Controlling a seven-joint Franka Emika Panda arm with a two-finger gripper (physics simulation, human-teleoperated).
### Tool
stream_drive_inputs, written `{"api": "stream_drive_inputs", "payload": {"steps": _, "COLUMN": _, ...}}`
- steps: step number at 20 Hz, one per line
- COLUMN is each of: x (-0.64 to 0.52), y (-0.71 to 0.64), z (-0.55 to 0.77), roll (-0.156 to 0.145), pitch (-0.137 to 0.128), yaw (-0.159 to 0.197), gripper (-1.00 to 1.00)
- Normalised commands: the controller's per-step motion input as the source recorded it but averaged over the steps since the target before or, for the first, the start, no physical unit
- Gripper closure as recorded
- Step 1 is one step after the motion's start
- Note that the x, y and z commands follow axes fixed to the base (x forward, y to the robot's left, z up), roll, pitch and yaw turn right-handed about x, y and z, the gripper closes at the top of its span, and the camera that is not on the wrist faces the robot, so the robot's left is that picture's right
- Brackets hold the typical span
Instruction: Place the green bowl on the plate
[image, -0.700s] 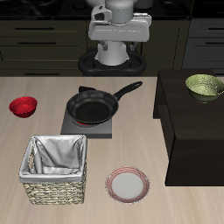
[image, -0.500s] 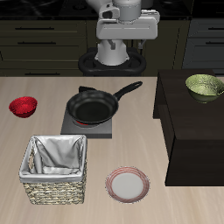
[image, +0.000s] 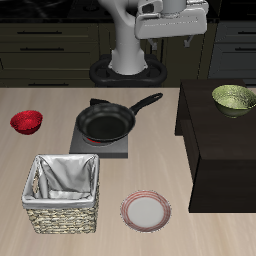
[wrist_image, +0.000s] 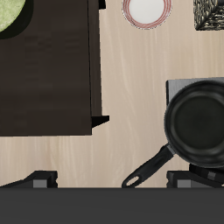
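Flanking the plate (image: 146, 210): wicker basket (image: 64, 194), dark cabinet (image: 222, 140).

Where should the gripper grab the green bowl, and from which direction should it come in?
Probably by its rim, coming straight down from above. The green bowl sits upright and open on the dark cabinet, so one finger could go inside and one outside the thin wall. It looks too wide to span whole. The gripper is high above the table, away from it.
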Motion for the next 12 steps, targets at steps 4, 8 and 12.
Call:
{"api": "stream_drive_inputs", "payload": {"steps": 4, "x": 0.09, "y": 0.41, "z": 0.14, "roll": 0.034, "pitch": -0.018, "yaw": 0.019, "gripper": -1.00}}
{"api": "stream_drive_inputs", "payload": {"steps": 8, "x": 0.11, "y": 0.26, "z": 0.14, "roll": -0.001, "pitch": -0.018, "yaw": 0.008, "gripper": -1.00}}
{"api": "stream_drive_inputs", "payload": {"steps": 12, "x": 0.30, "y": 0.15, "z": 0.12, "roll": -0.038, "pitch": -0.007, "yaw": 0.023, "gripper": -1.00}}
